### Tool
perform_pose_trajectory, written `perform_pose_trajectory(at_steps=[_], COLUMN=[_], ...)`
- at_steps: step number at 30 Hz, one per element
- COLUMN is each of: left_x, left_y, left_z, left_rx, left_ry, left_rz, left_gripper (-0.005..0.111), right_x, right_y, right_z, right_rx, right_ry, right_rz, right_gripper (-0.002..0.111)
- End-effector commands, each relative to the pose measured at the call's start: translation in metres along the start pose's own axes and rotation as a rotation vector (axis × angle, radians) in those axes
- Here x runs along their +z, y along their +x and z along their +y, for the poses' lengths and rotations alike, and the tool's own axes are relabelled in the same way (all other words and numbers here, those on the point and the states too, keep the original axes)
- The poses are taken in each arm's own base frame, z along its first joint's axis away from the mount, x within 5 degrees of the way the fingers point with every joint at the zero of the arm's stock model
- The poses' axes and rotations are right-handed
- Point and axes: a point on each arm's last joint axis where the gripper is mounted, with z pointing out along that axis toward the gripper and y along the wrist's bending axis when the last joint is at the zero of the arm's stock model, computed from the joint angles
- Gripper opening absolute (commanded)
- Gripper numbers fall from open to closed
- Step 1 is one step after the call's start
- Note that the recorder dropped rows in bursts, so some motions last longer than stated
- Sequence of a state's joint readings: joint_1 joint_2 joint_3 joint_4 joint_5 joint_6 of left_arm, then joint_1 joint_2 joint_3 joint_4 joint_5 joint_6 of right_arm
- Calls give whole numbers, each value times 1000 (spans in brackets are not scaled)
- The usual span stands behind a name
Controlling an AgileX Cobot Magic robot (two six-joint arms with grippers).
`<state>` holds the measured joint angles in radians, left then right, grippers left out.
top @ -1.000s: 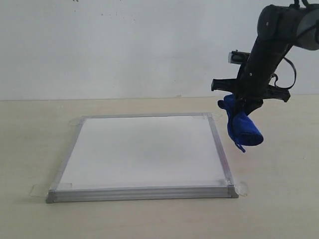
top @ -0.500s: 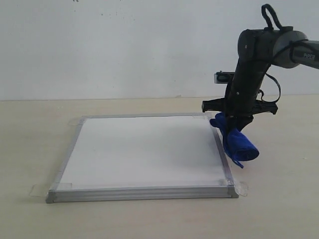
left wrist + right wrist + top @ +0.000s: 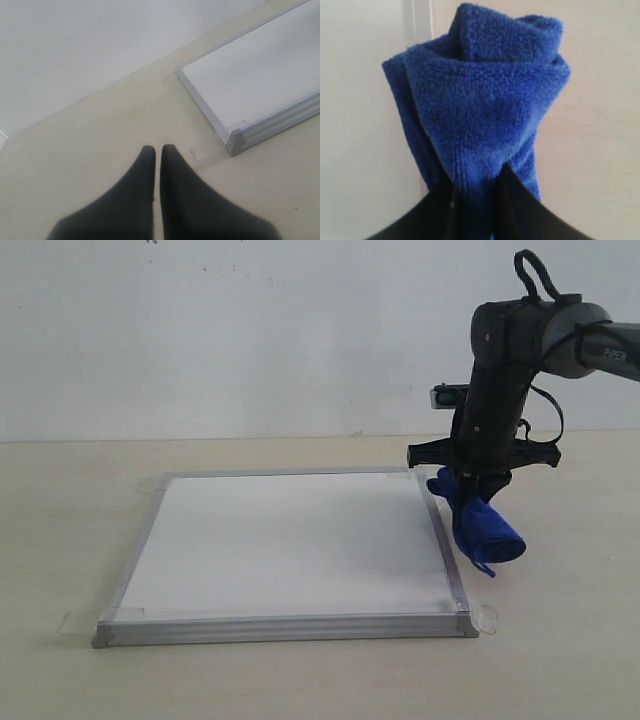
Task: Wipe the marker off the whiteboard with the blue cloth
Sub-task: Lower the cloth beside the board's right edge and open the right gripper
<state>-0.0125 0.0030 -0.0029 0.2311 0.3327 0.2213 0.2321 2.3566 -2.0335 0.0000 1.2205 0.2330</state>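
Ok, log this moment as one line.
right gripper: shut on blue cloth | left gripper: shut, empty | whiteboard: surface looks clean

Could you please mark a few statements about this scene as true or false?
1. The right gripper holds the cloth. True.
2. The left gripper is open. False: its fingers are shut, with nothing between them.
3. The cloth lies flat on the middle of the board. False: it hangs bunched from the right gripper by the board's right edge.
4. No marker shows on the board. True: its surface looks plain white in the exterior view.
5. The board leans upright against the wall. False: it lies flat on the table.
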Motion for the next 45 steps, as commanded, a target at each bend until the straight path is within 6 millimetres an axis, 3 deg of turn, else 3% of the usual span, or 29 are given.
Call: perform_pose_trajectory(at_steps=[1,23,25,33,45], left_x=[0,0,0,0,0], left_y=[1,1,1,1,1], left_z=[0,0,0,0,0], left_rx=[3,3,3,3,3], left_ry=[-2,-2,-2,-2,-2], left_rz=[-2,-2,-2,-2,-2], left_gripper=[4,4,4,4,4], right_x=[10,14,14,14,14], right_y=[0,0,0,0,0], right_z=[-3,-3,-3,-2,-2], right_rx=[18,24,26,28,23], right_ry=[18,20,20,17,13], right_rz=[17,24,24,25,26], right_gripper=[0,1,5,42,43])
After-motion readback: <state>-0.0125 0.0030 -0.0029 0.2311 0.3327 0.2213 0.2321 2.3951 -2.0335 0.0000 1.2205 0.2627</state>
